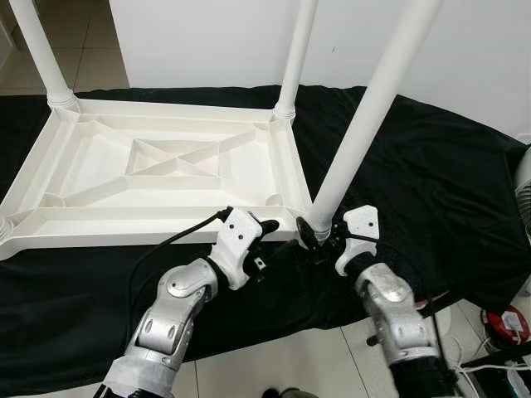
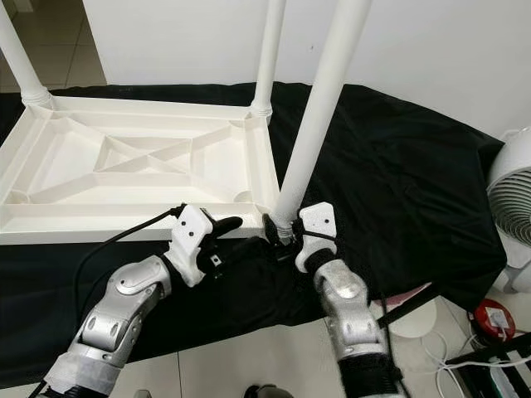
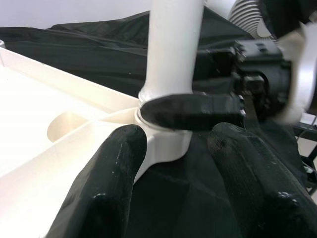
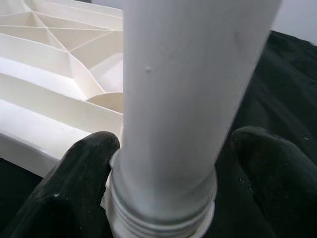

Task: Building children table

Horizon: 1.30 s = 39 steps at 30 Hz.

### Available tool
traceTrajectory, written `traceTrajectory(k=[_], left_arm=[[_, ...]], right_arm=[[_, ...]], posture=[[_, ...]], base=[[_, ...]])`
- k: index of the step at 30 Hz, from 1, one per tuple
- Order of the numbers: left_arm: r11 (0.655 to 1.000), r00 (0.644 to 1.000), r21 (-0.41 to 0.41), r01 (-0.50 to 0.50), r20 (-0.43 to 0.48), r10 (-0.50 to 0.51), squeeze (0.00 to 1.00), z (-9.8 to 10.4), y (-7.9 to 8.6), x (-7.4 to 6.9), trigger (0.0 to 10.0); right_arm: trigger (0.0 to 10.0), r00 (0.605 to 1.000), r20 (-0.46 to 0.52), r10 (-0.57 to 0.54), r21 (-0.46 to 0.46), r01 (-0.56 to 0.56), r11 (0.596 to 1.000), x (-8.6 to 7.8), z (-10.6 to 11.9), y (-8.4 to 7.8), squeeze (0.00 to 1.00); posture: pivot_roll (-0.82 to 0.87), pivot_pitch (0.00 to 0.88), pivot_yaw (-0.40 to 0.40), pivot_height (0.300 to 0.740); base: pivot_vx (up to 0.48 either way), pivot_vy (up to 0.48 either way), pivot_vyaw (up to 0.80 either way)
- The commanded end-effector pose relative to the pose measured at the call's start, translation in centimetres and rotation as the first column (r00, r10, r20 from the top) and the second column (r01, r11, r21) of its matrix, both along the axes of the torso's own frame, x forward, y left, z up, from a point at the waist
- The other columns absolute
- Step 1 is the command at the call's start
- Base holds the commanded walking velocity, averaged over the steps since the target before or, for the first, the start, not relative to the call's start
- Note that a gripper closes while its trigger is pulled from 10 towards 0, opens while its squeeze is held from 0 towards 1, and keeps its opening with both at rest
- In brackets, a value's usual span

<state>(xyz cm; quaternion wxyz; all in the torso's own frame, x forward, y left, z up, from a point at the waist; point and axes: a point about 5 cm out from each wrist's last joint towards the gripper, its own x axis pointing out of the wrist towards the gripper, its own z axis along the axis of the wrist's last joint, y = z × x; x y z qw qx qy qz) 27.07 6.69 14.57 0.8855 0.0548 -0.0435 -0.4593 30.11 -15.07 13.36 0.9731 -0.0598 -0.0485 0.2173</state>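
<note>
A white plastic children's table (image 1: 166,225) lies upside down on a black cloth (image 1: 431,166). A white leg (image 1: 365,124) stands tilted at its near right corner. My right gripper (image 1: 319,236) is open around the leg's threaded base, one finger on each side of the leg (image 4: 188,89). My left gripper (image 1: 265,245) is open just left of that corner, at the table's near rim. In the left wrist view its fingers (image 3: 106,183) straddle the corner below the leg (image 3: 173,44), apart from it.
Two more legs stand upright at the far corners, left (image 1: 41,50) and right (image 1: 297,50). A white wall is behind. A white fan (image 2: 514,207) stands at the right. Cables and a red object (image 1: 506,323) lie on the tiled floor.
</note>
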Motion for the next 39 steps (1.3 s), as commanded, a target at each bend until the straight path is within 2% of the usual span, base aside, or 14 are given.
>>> traceTrajectory(k=[1,6,7,10,11,14,15,16,17,22,28,29,37,39], left_arm=[[1.000,1.000,0.010,-0.019,-0.002,0.019,0.00,-0.1,-0.1,-0.2,10.0],[1.000,1.000,0.012,-0.011,-0.002,0.011,0.00,-0.2,-0.1,-0.3,10.0],[1.000,1.000,0.016,-0.003,-0.001,0.004,0.00,-0.2,-0.1,-0.3,10.0],[1.000,1.000,0.016,-0.003,-0.001,0.004,0.00,-0.2,-0.1,-0.3,10.0],[1.000,1.000,0.018,0.001,0.001,-0.001,0.00,-0.1,-0.2,-0.2,10.0],[1.000,1.000,0.018,0.001,0.001,-0.001,0.00,-0.1,-0.2,-0.2,10.0],[1.000,1.000,0.019,0.001,0.006,-0.001,0.00,0.0,-0.3,0.0,10.0],[1.000,1.000,0.019,0.001,0.006,-0.001,0.00,0.0,-0.3,0.0,10.0],[1.000,1.000,0.019,-0.003,0.011,0.003,0.00,0.1,-0.3,0.1,10.0],[1.000,1.000,0.018,-0.014,0.019,0.014,0.00,0.3,-0.3,0.3,10.0],[1.000,1.000,0.016,-0.016,0.022,0.016,0.00,0.3,-0.4,0.4,10.0],[1.000,1.000,0.016,-0.014,0.022,0.013,0.00,0.3,-0.5,0.4,10.0],[1.000,1.000,0.019,-0.008,0.020,0.008,0.00,0.2,-0.5,0.5,10.0],[1.000,1.000,0.021,-0.005,0.016,0.005,0.00,0.2,-0.6,0.5,10.0]], right_arm=[[10.0,0.998,-0.002,0.060,-0.032,-0.060,0.998,0.4,0.1,-0.8,0.00],[10.0,0.994,-0.001,0.106,-0.061,-0.106,0.993,0.6,0.2,-0.9,0.00],[10.0,0.988,-0.007,0.154,-0.096,-0.154,0.983,1.1,0.3,-0.8,0.00],[10.0,0.988,-0.007,0.154,-0.096,-0.154,0.983,1.1,0.3,-0.8,0.00],[10.0,0.978,-0.022,0.209,-0.128,-0.211,0.969,1.6,0.3,-0.5,0.00],[10.0,0.978,-0.022,0.209,-0.128,-0.211,0.969,1.6,0.3,-0.5,0.00],[8.2,0.967,-0.040,0.253,-0.151,-0.256,0.955,2.2,0.3,-0.1,0.00],[8.2,0.967,-0.040,0.253,-0.151,-0.256,0.955,2.2,0.3,-0.1,0.00],[0.0,0.957,-0.053,0.286,-0.169,-0.291,0.942,2.7,0.2,0.3,0.00],[0.0,0.942,-0.073,0.328,-0.180,-0.335,0.925,3.0,0.1,0.5,0.00],[0.0,0.940,-0.086,0.331,-0.150,-0.341,0.928,3.0,-0.1,0.1,0.00],[10.0,0.945,-0.091,0.315,-0.140,-0.325,0.935,3.1,-0.1,-0.1,0.00],[10.0,0.967,-0.093,0.235,-0.120,-0.246,0.962,3.5,-0.1,-0.3,0.00],[10.0,0.983,-0.087,0.160,-0.106,-0.169,0.980,3.5,-0.2,-0.1,0.00]], posture=[[0.05,0.077,-0.077,0.740],[0.05,0.077,-0.074,0.740],[0.05,0.076,-0.073,0.740],[0.05,0.076,-0.073,0.740],[0.05,0.072,-0.072,0.740],[0.05,0.072,-0.072,0.740],[0.06,0.065,-0.078,0.740],[0.06,0.065,-0.078,0.740],[0.06,0.063,-0.081,0.740],[0.07,0.051,-0.092,0.740],[0.06,0.049,-0.091,0.740],[0.06,0.049,-0.091,0.740],[0.05,0.053,-0.087,0.740],[0.05,0.056,-0.085,0.740]], base=[[0.000,0.000,0.00],[0.000,0.000,0.00],[0.000,0.000,0.00],[0.000,0.000,0.00],[0.000,0.000,0.00],[0.000,0.000,0.00],[0.000,0.000,0.00],[0.000,0.000,0.00],[0.000,0.000,0.00],[0.000,0.000,0.00],[0.000,0.000,0.00],[0.000,0.000,0.00],[0.000,0.000,0.00],[0.000,0.000,0.00]])
